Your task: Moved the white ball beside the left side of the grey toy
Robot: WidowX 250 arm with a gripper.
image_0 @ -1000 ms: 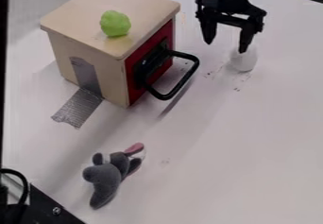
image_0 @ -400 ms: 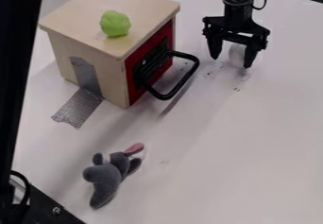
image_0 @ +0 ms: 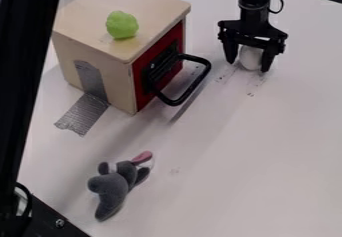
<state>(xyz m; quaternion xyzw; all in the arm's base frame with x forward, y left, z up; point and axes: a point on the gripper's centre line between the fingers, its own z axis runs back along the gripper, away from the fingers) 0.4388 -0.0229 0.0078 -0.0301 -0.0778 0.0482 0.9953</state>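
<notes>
The pincer [image_0: 248,66] apparently pinches the white ball [image_0: 251,56]; the grey toy [image_0: 112,186] lies lengthwise, lower left to upper right.

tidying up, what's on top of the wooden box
A light green lump sits on the wooden box. The spot beneath it is covered. A black bar hides the top's left corner.

Arm [image_0: 254,8], far right: matte black throughout. Wrist section cylindrical, ringed by a narrow greyish band. Thin black cable [image_0: 280,2] loops out on its right side. Gripper [image_0: 249,66]: black, angular crossbar with blocky ends; two black fingers [image_0: 231,52], tapering toward the tips.
</notes>
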